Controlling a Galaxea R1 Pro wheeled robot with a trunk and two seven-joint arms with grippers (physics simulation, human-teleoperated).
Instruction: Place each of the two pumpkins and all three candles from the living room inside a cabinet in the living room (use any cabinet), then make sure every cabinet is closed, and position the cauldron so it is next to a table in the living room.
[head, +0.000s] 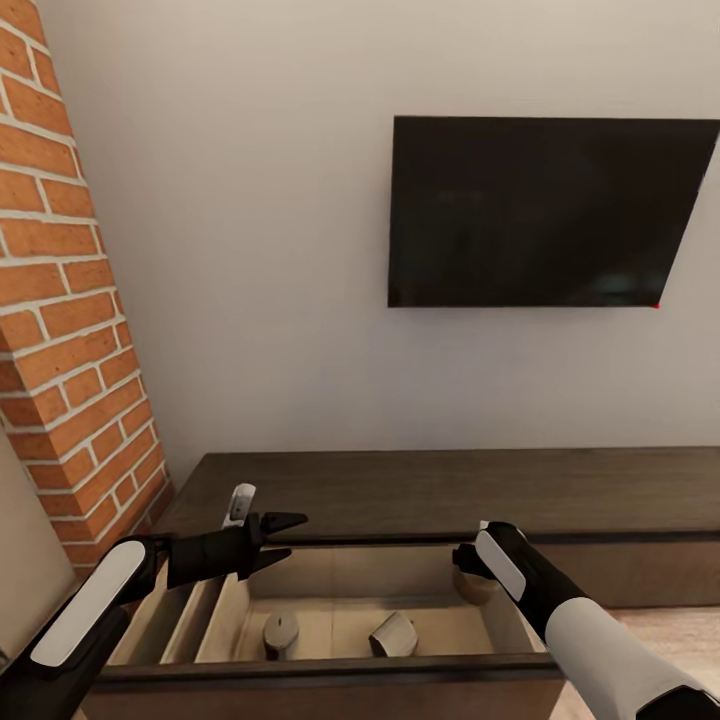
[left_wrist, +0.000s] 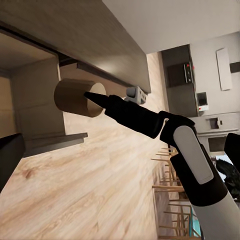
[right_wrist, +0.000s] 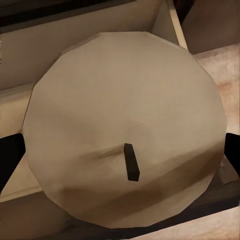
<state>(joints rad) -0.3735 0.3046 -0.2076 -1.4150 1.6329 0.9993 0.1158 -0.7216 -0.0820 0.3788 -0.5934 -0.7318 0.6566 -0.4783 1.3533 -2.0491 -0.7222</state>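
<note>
The dark-brown cabinet (head: 400, 490) runs along the wall, with one drawer (head: 330, 667) pulled out in front of me. Two cream candles lie on the drawer's pale bottom, one (head: 281, 632) left of the other (head: 394, 634). My right gripper (head: 468, 572) is shut on a third candle (head: 472, 588) and holds it over the drawer's right end. That candle (right_wrist: 125, 125) shows its round face and dark wick in the right wrist view, with a finger (right_wrist: 9, 160) at its side. From the left wrist view it is a beige cylinder (left_wrist: 72, 97). My left gripper (head: 288, 540) hovers open over the drawer's left part, holding nothing.
A black television (head: 540, 210) hangs on the pale wall above the cabinet. The red brick chimney (head: 70, 330) stands at the left. Light wood floor (left_wrist: 100, 185) stretches to the right of the cabinet toward wooden chairs (left_wrist: 167, 185) and a distant kitchen.
</note>
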